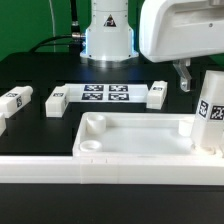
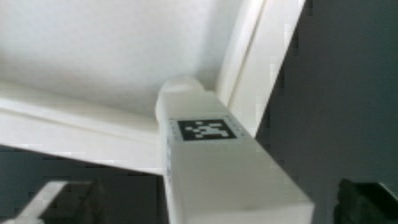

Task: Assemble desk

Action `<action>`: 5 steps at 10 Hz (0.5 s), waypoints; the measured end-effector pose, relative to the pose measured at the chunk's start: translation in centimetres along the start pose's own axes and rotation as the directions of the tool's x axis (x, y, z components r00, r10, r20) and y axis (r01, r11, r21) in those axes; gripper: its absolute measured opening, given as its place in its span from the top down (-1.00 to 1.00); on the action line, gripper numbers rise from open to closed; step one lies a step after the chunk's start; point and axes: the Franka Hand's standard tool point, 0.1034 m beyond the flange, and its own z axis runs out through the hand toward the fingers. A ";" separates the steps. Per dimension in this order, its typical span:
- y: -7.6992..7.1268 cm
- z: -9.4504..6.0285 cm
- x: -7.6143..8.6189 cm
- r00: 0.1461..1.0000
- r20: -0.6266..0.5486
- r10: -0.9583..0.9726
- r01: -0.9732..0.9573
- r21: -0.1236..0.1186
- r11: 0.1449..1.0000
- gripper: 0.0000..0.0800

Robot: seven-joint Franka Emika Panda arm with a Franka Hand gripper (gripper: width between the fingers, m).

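One desk top (image 1: pixel 140 135) and four legs (image 1: pixel 55 98) show in the exterior view, one leg (image 1: pixel 212 112) upright at its corner. The gripper (image 1: pixel 183 80) hangs wide open, empty. The wrist view shows a tag on that leg's side.

Cut off by the exterior view's right edge: leg (image 1: pixel 211 112). By its left edge: white thing (image 1: pixel 3 126), no telling what. Clear to see in the wrist view: tag (image 2: pixel 208 130).

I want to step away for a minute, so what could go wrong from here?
One: the open hand hangs over the leg at the desk top's right end; an off-centre descent could knock it rather than grip it. Two: a second leg lies close by beside the marker board, and the arm might nudge it.
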 end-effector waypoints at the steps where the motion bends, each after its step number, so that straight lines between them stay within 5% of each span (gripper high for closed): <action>1: 0.2 0.1 0.5 1.000 0.013 -0.004 0.003 0.003 1.000 -0.62; 4: 0.8 0.3 0.6 1.000 0.006 -0.028 0.028 0.002 1.000 -0.54; 5: 0.8 0.3 0.6 0.999 0.006 -0.045 0.045 0.002 0.999 -0.21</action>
